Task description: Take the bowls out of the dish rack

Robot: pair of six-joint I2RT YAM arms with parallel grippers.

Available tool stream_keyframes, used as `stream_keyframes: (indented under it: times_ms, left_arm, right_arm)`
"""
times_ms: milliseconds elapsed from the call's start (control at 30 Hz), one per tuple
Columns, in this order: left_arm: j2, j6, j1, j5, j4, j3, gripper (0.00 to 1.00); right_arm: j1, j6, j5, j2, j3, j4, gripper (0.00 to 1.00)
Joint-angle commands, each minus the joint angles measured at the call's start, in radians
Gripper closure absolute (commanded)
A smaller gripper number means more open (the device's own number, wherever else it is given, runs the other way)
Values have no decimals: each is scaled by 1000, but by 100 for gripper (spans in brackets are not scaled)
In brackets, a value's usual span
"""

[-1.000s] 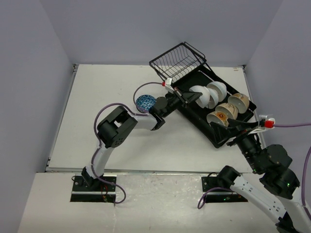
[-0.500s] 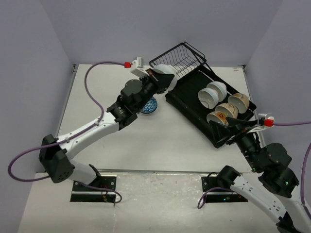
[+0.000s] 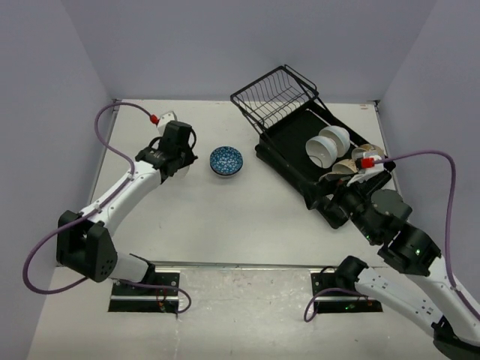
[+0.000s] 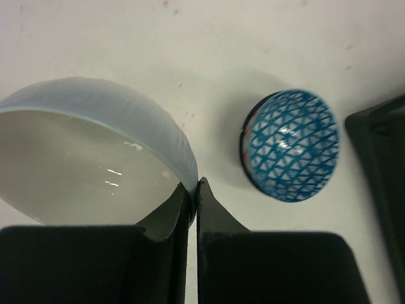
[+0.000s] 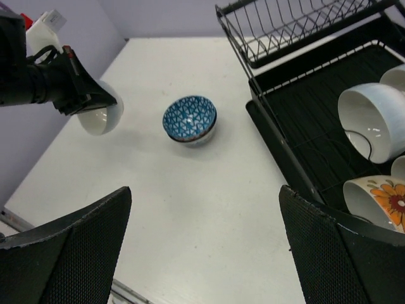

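Left jaws, clenching one white bowl (image 4: 82,145), passed one blue bowl (image 4: 291,144); right jaws open.

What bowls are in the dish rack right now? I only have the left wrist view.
Observer: At least two white bowls and a cream flowered bowl stand on edge in the dish rack.
Operator: Where's the right tool?
Observer: The right tool is wide open and empty, by the rack's near end.
Operator: Anything in the wire basket?
Observer: The wire basket holds nothing.
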Motion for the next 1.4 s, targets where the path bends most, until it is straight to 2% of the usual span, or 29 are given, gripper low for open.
stream_keyframes:
  times_ms: [0,233,500,600,667,700,800,867,967,1000,1067,1133,1167,1267,1367]
  left_arm:
    - [35,53,44,75,-42,-27,100]
    - [180,113,97,230,-55,-18,100]
    - [290,139,103,175,-108,29,100]
    - [316,151,105,202,-98,36,98]
    - [318,151,105,219,-98,49,82]
    - [309,151,105,216,-100,53,70]
    - [275,151,105,181,-114,82,56]
    - [249,155,105,150,-143,102,54]
    - [179,152,105,124,-163,124,45]
    - [152,150,103,124,-163,125,36]
    - [67,151,97,118,-157,124,29]
    - [-5,132,61,92,-116,107,6]
    - [-47,118,36,92,-80,90,0]
    - [-196,41,-102,140,79,-2,0]
    - [-218,-66,-142,259,294,-78,0]
  right_arm:
    - [0,-22,-58,55,31,-49,1]
    - [2,-31,-102,111,21,-93,1]
    - [0,-45,-132,115,7,-83,1]
    - [0,-43,-134,115,1,-80,1]
    - [2,-42,-129,118,-6,-77,1]
    - [0,-40,-125,124,-6,-78,1]
    - [0,-38,-123,153,-2,-81,1]
    - [2,-31,-125,179,3,-77,1]
    - [0,-22,-146,210,4,-44,1]
    - [0,-20,-148,235,6,-29,1]
    - [0,-17,-123,266,18,-20,1]
    - [0,-3,-79,303,43,-26,1]
    - [0,1,-62,306,47,-26,1]
    - [0,20,28,262,67,-21,1]
    - [0,8,131,220,86,-44,1]
